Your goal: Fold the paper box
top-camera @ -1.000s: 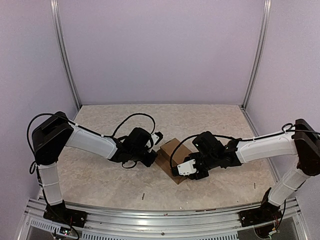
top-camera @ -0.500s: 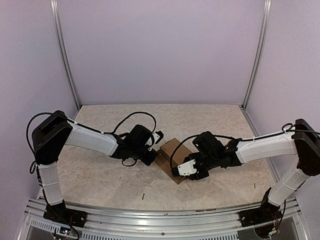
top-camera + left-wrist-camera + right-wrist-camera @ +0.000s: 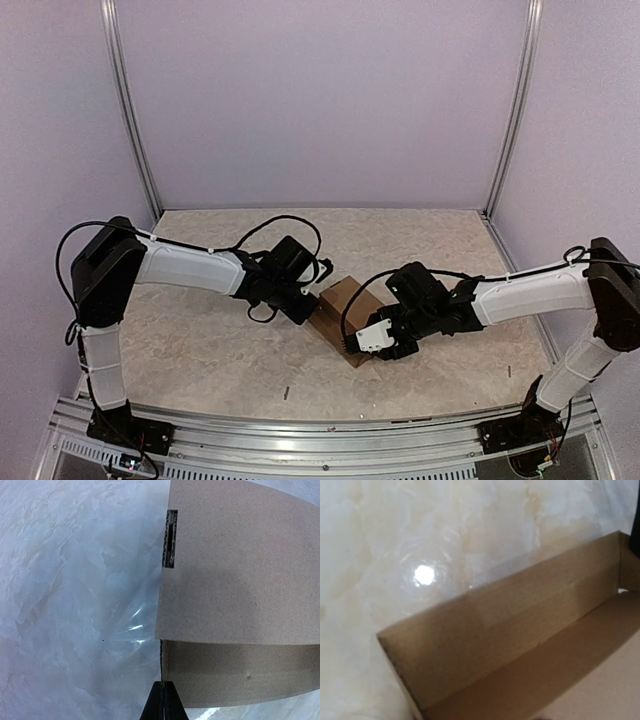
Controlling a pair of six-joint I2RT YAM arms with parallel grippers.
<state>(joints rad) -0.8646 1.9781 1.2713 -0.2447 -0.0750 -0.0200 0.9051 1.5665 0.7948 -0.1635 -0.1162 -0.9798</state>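
Your left arm point(image 3: 190, 270) has turned slightly at the box point(image 3: 338, 298), which lies in the middle of the table point(image 3: 200, 350); the left pincer point(image 3: 163, 697), closed, now likely braces its corner. Whether the right pincer point(image 3: 375, 340) grips, you cannot tell.

Plain lavender walls point(image 3: 320, 100) meet at aluminium posts point(image 3: 130, 110) behind a beige marble-patterned table point(image 3: 420, 235); an aluminium rail point(image 3: 320, 436) lines its near edge.

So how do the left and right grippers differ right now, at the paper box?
The left gripper is shut, tips together at the paper box left edge; whether the right gripper is open cannot be told. The left one sits outside the box; the right one hangs over its near end, camera looking inside. Both are at the box.
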